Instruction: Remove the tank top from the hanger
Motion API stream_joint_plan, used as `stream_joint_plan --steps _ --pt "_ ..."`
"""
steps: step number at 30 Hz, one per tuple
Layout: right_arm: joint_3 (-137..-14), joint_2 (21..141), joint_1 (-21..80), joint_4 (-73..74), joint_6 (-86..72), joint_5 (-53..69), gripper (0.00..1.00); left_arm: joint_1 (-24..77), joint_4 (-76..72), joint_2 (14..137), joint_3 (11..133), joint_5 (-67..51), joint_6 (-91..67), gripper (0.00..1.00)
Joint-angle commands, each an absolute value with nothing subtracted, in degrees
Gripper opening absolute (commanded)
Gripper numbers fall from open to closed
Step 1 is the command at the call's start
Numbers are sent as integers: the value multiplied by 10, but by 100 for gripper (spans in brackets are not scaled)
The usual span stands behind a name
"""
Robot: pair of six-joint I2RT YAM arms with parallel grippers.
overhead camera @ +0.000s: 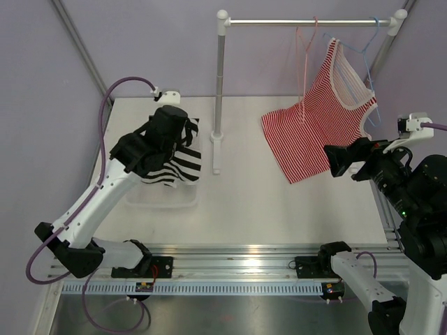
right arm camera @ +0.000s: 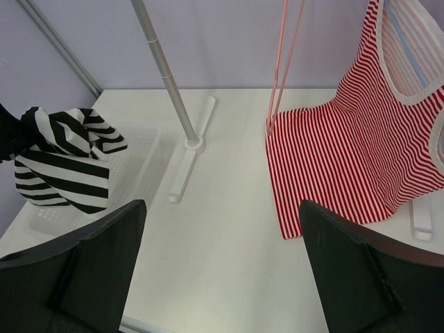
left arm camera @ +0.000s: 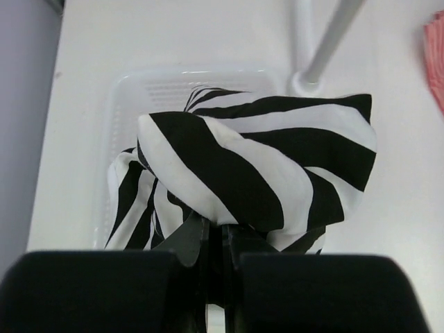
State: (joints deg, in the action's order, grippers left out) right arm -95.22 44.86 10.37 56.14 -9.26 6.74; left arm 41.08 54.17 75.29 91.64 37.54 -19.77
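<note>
The black-and-white striped tank top (overhead camera: pixel 184 163) hangs bunched from my left gripper (left arm camera: pixel 216 229), which is shut on the fabric just above a clear bin (left arm camera: pixel 125 90). In the right wrist view the tank top (right arm camera: pixel 66 163) dangles at the far left over that bin. The pale pink hanger (overhead camera: pixel 304 63) hangs bare from the rail by its hook, and its thin wires (right arm camera: pixel 283 62) show next to the red top. My right gripper (overhead camera: pixel 334 162) stands open at the right, beside the red top's lower hem, with nothing between its fingers (right arm camera: pixel 222 205).
A red-and-white finely striped tank top (overhead camera: pixel 314 132) hangs on a light blue hanger (overhead camera: pixel 363 49) from the white rack's rail (overhead camera: pixel 279 22). The rack's pole (overhead camera: pixel 220 84) and foot stand mid-table, just right of the bin (overhead camera: pixel 164 199).
</note>
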Motion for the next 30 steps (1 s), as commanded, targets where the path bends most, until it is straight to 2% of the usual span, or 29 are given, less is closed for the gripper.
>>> stream_joint_plan --steps 1,5,10,16,18,20,21,22,26,30 --pt "-947 451 103 531 -96 76 99 361 512 716 883 336 -190 0" --pt "-943 451 102 523 -98 85 99 304 485 729 839 269 -199 0" --pt "-933 446 102 519 -98 92 99 268 500 791 843 252 -208 0" --pt "-933 441 102 523 -91 94 99 247 504 806 830 249 -228 0" --pt "-934 441 102 524 -90 97 100 235 518 809 831 270 -236 23" --pt "-933 441 102 525 -89 101 100 227 531 814 832 292 -241 50" --pt "-933 441 102 526 -86 102 100 222 535 816 834 296 -244 88" --pt "-933 442 102 526 -84 99 100 222 540 816 837 296 -247 99" --pt "-935 447 102 536 -79 87 99 222 551 808 855 284 -246 99" --pt "-928 454 102 554 -75 48 100 222 545 747 870 272 -239 99"
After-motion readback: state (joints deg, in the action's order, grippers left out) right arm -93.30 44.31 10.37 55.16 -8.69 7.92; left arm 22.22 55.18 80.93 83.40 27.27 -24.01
